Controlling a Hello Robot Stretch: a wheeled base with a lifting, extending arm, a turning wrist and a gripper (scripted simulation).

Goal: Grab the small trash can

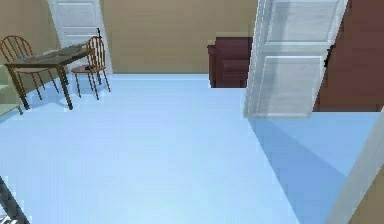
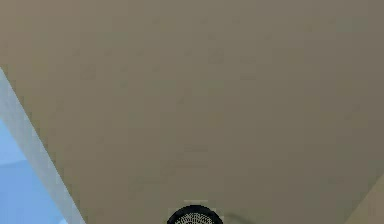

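Observation:
A dark round shape with a meshed top sits at the bottom edge of the arm side view, right against a tan wall. I cannot tell what it is. In the forward view, an open light blue floor stretches ahead to a dark red-brown piece of furniture at the back wall.
A dark table stands at the forward view's back left with two wooden chairs, near a white door. An open white door stands at the right against a dark brown wall. A strip of floor shows at the arm side view's left.

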